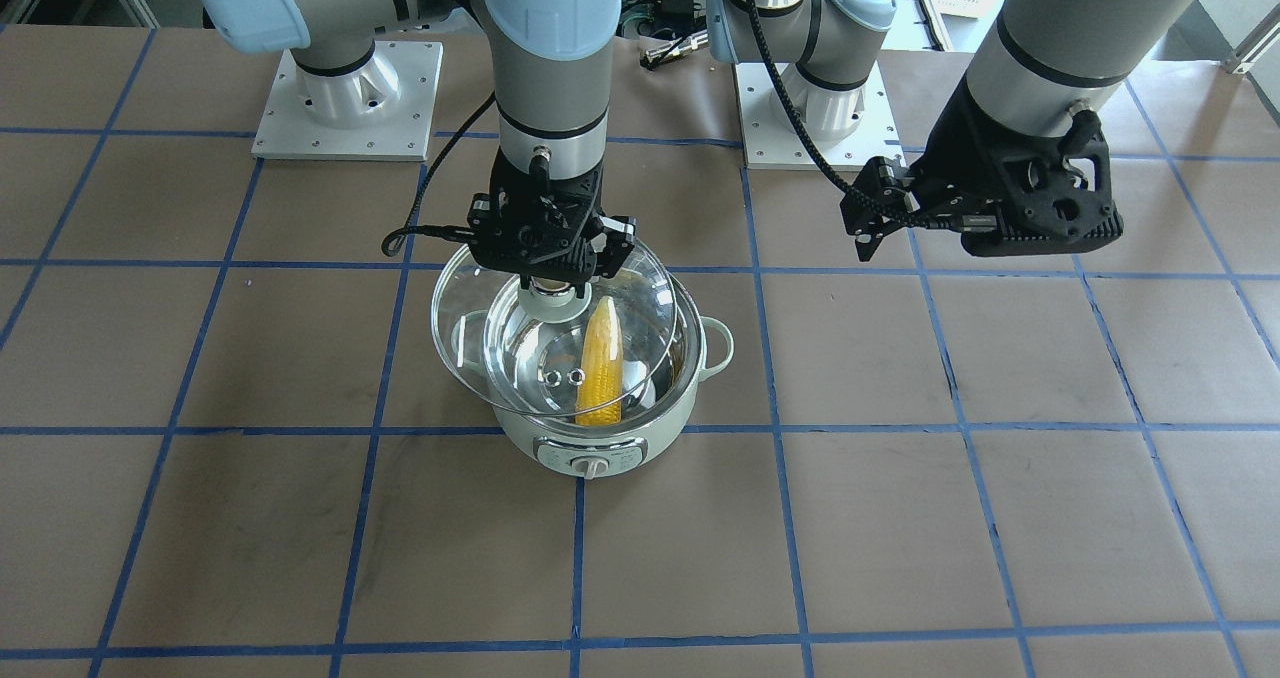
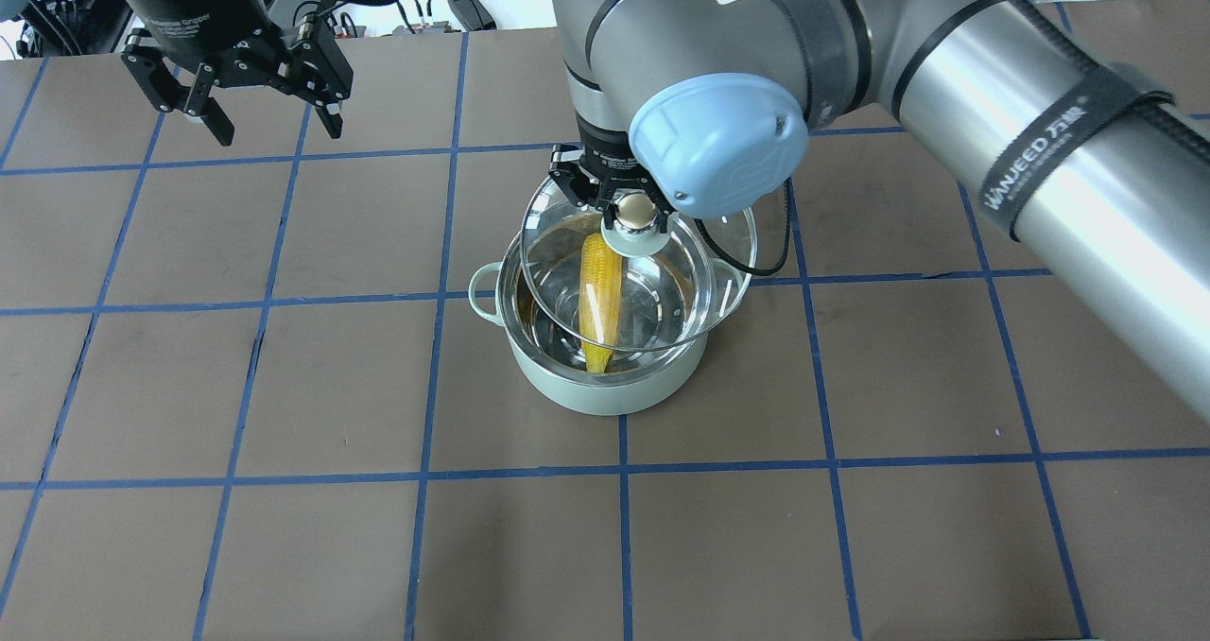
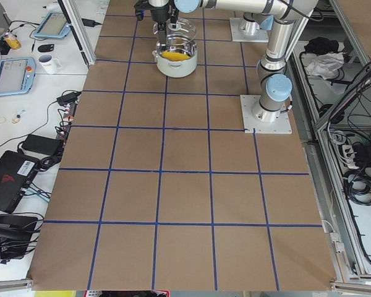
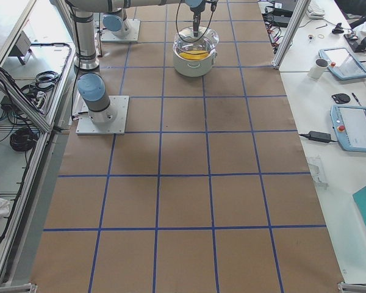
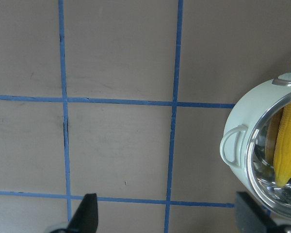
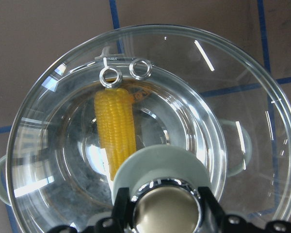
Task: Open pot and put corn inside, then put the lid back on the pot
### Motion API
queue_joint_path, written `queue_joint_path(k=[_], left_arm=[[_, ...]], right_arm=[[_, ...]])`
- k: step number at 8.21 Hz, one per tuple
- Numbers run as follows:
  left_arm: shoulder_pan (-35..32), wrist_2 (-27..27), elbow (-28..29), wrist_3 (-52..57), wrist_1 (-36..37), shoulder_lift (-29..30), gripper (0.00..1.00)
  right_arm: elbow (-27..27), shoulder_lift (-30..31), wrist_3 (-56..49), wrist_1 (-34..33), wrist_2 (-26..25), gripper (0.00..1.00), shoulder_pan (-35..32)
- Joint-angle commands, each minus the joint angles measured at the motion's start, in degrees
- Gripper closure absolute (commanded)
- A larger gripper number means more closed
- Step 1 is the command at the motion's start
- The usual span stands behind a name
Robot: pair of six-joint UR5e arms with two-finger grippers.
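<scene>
Overhead exterior, centre frame: the mint-green pot (image 2: pixel 605 390) sits on the tabletop (image 2: pixel 284 386). The clear glass lid (image 2: pixel 723 234) hangs over its mouth, offset toward the upper right, and the yellow corn (image 2: pixel 600 301) lies inside. The right gripper (image 2: pixel 631 214) pinches the lid's knob (image 2: pixel 636 207). The left gripper (image 2: pixel 279 132), upper left, is spread and empty.

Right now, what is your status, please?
Right gripper shut on lid knob; left gripper open, empty. Lid over pot, not seated; corn inside. Nothing blocking.
</scene>
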State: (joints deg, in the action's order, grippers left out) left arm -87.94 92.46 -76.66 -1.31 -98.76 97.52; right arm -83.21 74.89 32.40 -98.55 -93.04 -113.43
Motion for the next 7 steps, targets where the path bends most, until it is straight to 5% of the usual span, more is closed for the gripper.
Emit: queue_joint_path(k=[1, 7], left_arm=[[-0.3, 0.27, -0.42, -1.24, 0.24, -1.11, 0.0], [-0.66, 0.44, -0.59, -1.95, 0.85, -0.84, 0.0]], right_arm=[[-0.46, -2.9, 2.58, -1.91, 0.14, 0.59, -1.18], [-0.9, -5.19, 5.57, -4.63, 0.75, 0.58, -3.38]])
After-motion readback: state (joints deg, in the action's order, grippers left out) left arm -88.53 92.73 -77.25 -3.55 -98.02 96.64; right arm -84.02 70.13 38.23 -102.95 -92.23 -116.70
